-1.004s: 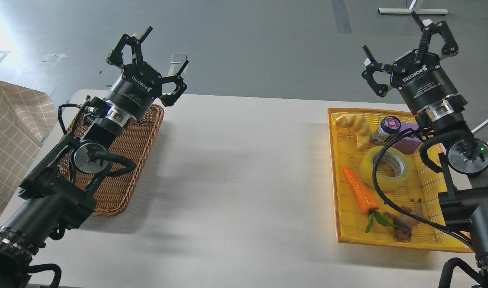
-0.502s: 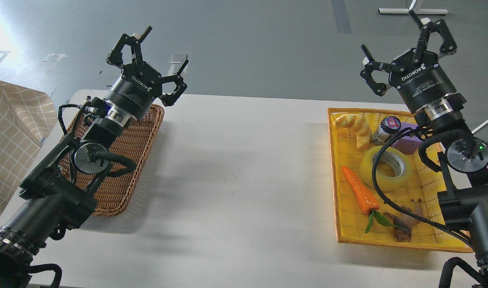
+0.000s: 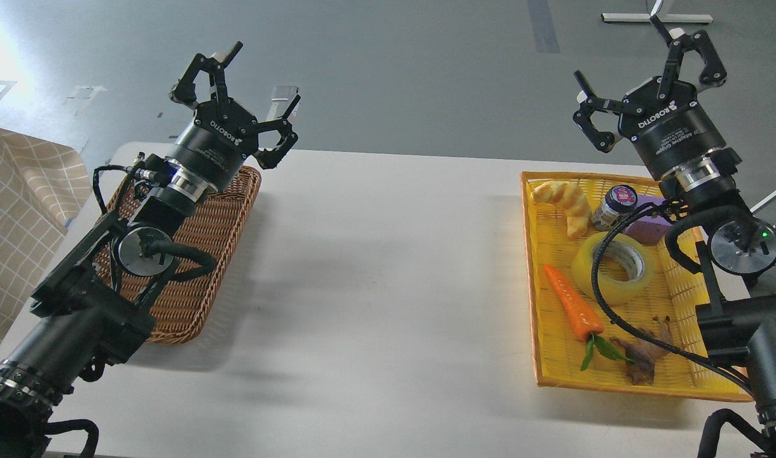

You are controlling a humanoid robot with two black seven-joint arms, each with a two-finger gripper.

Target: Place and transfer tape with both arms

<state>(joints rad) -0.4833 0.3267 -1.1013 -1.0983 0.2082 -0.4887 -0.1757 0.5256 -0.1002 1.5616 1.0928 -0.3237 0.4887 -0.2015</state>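
Observation:
The tape (image 3: 612,267), a wide translucent yellow roll with a grey-white core, lies flat in the yellow tray (image 3: 533,267) at the right of the table; a black cable crosses in front of it. My right gripper (image 3: 645,76) is open and empty, raised high above the tray's far end, fingers pointing up and away. My left gripper (image 3: 235,89) is open and empty, raised over the far end of the brown wicker basket (image 3: 191,267) at the left.
In the yellow tray with the tape lie a bread piece (image 3: 563,200), a small dark jar (image 3: 614,207), a purple block (image 3: 649,222), a carrot (image 3: 572,308) and a brown dried object (image 3: 645,353). A checked cloth (image 3: 19,216) hangs at the far left. The white table (image 3: 388,273) spans between basket and tray.
My right gripper has barely moved over the second. The left arm and the objects have not moved.

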